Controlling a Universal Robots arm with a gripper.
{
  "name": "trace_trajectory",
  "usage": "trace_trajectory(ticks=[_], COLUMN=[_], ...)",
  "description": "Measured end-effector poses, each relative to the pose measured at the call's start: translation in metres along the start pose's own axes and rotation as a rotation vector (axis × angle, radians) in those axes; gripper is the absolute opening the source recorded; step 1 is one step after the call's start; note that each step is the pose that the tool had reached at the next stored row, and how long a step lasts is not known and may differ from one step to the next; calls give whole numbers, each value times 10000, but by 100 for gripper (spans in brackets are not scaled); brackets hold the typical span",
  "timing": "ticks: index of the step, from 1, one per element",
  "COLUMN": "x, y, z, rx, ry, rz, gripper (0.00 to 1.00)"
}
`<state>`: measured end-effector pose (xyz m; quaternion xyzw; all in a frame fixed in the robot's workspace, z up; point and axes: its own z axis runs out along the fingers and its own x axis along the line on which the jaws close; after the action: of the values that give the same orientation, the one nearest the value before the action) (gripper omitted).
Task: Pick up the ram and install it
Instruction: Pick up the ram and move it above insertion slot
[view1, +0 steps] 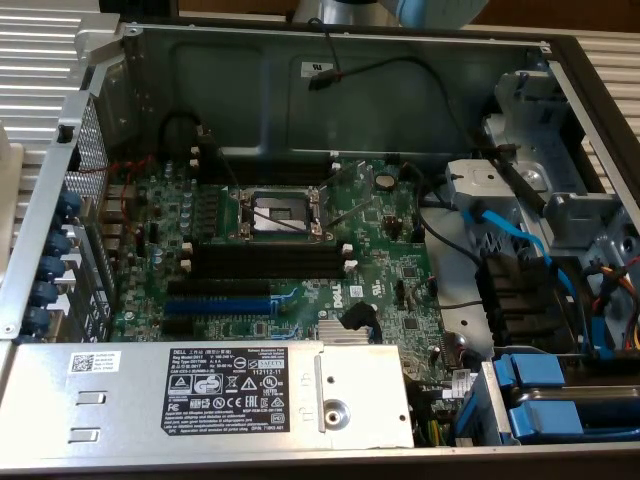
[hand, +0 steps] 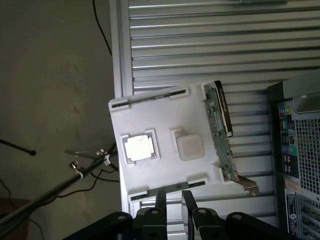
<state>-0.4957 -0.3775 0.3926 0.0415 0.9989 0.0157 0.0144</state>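
End effector (hand: 174, 194), two fingers (hand: 161, 201) parted, over one tray (hand: 165, 116).

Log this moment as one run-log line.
gripper: open, empty | place: at edge of white tray, nearest ram in its edge slot | black motherboard slots: empty | ram: not picked up

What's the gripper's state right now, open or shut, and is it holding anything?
The black two-finger gripper: open, holding nothing, near the edge of the white plastic tray.
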Motion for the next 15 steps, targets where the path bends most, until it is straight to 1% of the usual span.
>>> trace_trajectory(ticks=[2,3,4,15], x=[0,0,0,2], y=[0,0,0,0], z=[0,0,0,0], rx=[0,0,0,0], ry=[0,0,0,0], rz=[0,0,0,0], gripper=[27,29,35,35])
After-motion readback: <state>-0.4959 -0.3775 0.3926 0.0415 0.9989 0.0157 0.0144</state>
